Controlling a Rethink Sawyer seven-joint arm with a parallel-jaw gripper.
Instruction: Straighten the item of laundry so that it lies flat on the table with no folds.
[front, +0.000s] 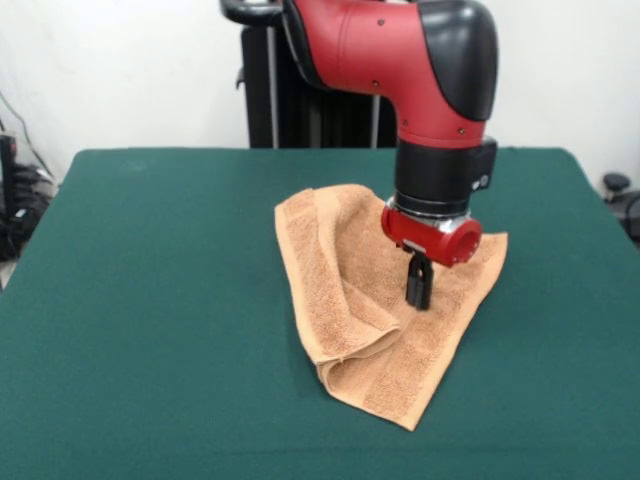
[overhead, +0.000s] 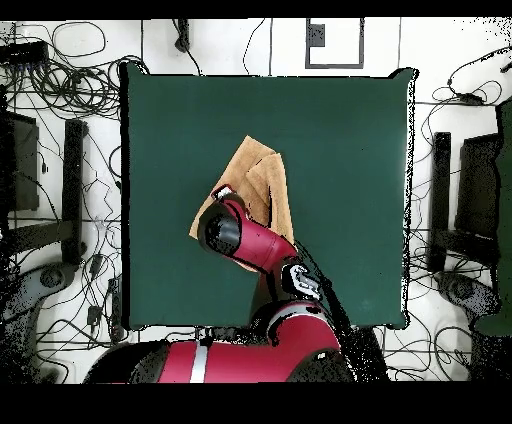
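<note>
The orange-tan towel lies crumpled near the middle of the dark green table. Its left side is folded over onto itself, and one corner points toward the near edge. My gripper comes down from the red and black arm onto the towel's right part. Its black fingers are closed together with their tips in the cloth. In the overhead view the towel shows beyond the arm's wrist, which hides the gripper and part of the towel.
The robot's pedestal stands at the table's far side. Cables and dark stands surround the table on the floor. Green cloth extends widely on all sides of the towel.
</note>
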